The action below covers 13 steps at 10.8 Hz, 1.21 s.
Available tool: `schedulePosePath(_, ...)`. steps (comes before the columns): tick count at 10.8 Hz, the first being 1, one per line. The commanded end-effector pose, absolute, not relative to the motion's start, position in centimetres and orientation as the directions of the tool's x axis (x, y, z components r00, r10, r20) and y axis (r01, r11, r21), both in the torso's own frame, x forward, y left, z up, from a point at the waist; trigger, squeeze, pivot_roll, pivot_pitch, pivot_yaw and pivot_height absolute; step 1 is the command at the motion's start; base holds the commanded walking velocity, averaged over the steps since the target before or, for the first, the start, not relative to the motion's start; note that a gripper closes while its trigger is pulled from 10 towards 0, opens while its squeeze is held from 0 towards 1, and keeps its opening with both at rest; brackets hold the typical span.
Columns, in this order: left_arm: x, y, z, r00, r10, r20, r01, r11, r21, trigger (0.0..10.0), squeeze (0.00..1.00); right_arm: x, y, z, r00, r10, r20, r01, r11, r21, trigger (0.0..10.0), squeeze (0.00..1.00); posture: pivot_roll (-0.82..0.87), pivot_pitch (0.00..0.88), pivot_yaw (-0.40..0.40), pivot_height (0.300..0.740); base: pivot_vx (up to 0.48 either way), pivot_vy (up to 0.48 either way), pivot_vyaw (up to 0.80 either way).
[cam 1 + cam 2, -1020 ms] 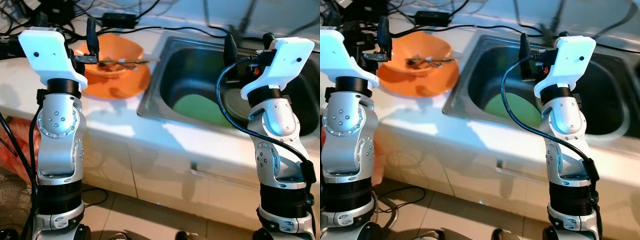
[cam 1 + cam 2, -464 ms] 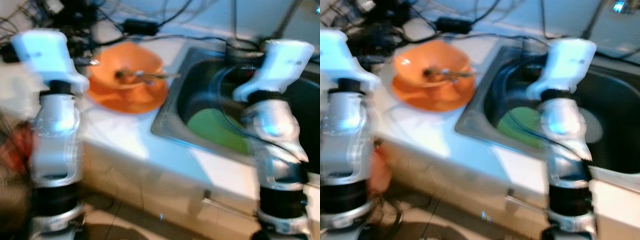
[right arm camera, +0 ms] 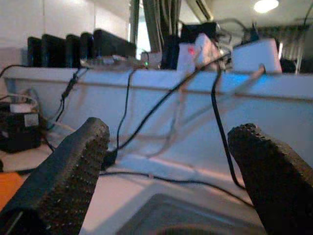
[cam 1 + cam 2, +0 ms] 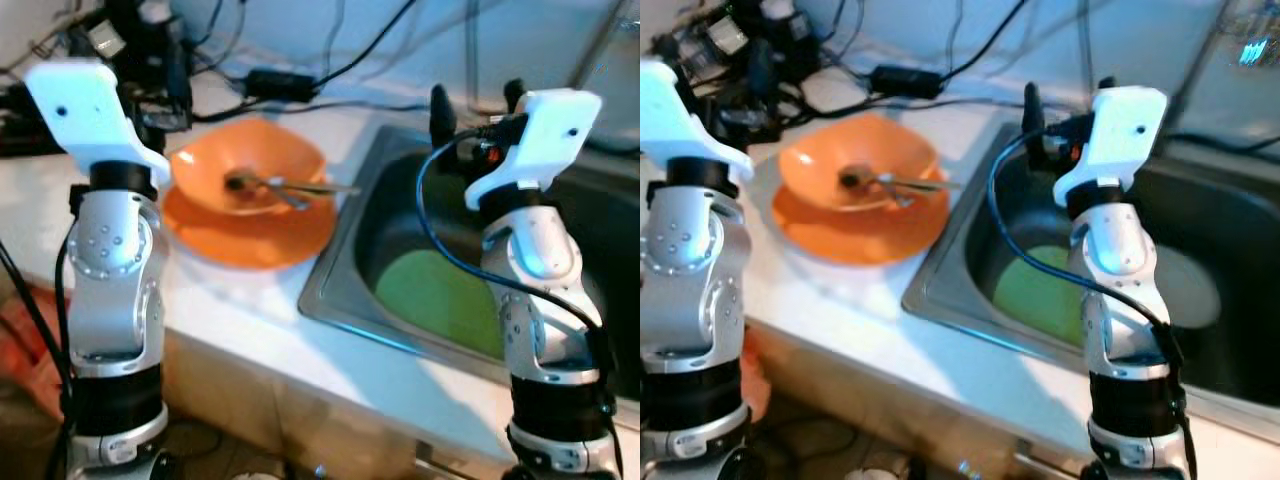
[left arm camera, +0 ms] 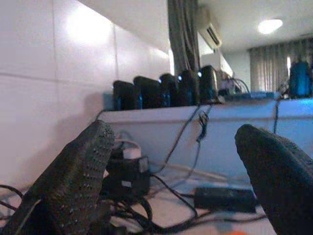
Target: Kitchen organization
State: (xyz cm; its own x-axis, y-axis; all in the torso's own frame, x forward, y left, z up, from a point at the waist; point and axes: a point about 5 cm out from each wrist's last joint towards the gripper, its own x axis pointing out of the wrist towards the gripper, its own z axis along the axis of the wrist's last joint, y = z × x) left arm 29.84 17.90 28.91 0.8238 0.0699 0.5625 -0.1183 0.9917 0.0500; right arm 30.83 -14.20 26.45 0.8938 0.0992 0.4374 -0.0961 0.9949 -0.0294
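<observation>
Basically both arms staged high, left gripper and right gripper fingers spread and empty, orange bowl with utensils sitting on the desk beside the sink (green plate inside).

A white counter is carrying an orange plate with an orange bowl sitting on it, just beside the steel sink set into the counter. Behind the plate, a black power adapter and a tangle of black cables are lying against the wall.
</observation>
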Motion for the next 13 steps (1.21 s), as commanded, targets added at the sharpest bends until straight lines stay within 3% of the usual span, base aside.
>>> schedulePosePath(1, 29.7, 17.1, 29.0, 0.824, 0.034, 0.565, -0.082, 0.995, 0.06, 10.0, 0.0, 30.7, -14.9, 26.7, 0.891, 0.077, 0.448, -0.071, 0.997, -0.032, 10.0, 0.0, 0.02, 0.12, 0.0, 0.74, 0.0, 0.0, 0.0)
schedulePosePath(13, 30.3, 16.6, 26.9, 0.885, -0.016, 0.465, -0.041, 0.993, 0.112, 10.0, 0.0, 30.5, -13.8, 25.5, 0.904, 0.185, 0.385, -0.183, 0.982, -0.042, 10.0, 0.0, 0.03, 0.127, -0.001, 0.74, 0.0, 0.0, 0.0)
